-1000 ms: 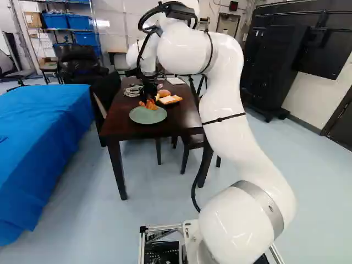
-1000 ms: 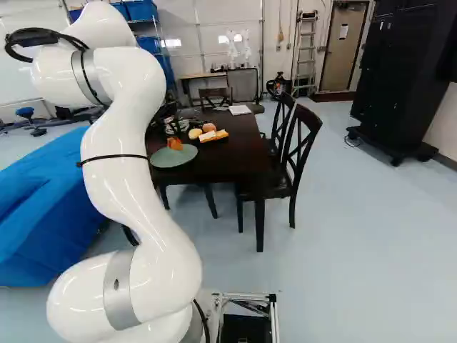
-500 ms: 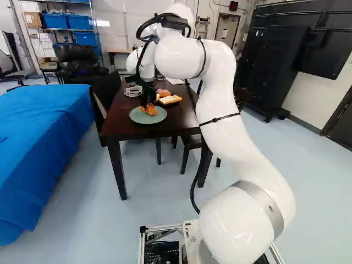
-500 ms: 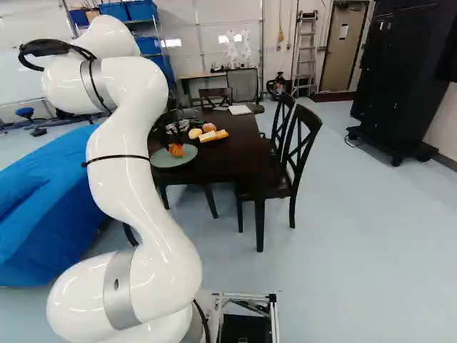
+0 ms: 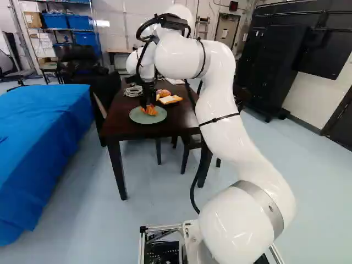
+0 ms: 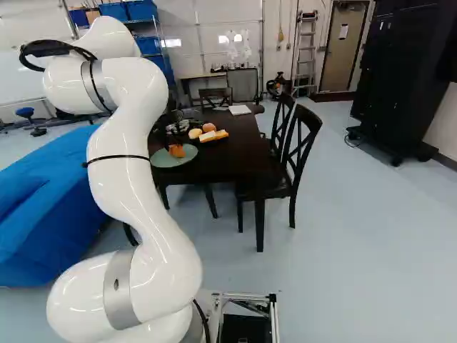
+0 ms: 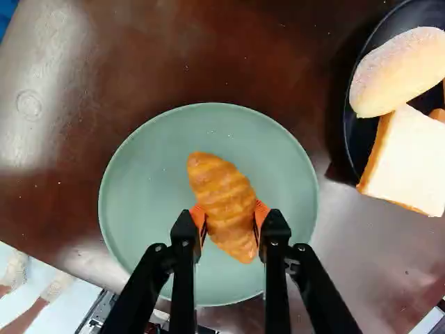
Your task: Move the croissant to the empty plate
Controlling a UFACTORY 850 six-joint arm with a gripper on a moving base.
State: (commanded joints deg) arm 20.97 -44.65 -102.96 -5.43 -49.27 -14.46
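claw (image 5: 148, 103) pinching croissant (image 7: 222, 198) from both sides | croissant over green plate (image 7: 135, 184) | bread slice (image 7: 409, 163) on black dish (image 7: 353, 142)

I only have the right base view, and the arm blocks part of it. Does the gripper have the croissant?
Observer: Yes. The wrist view shows the gripper closed on the croissant, one orange pad against each side.

Operator: Is all of it over the green plate, or is an end past the rim?

Observer: In the wrist view both ends lie well inside the rim. I can't tell whether its underside touches the plate.

Operator: What's under the white slice of bread?

Observer: A black dish. The wrist view shows the slice sticking out past its rim, beside a pale roll.
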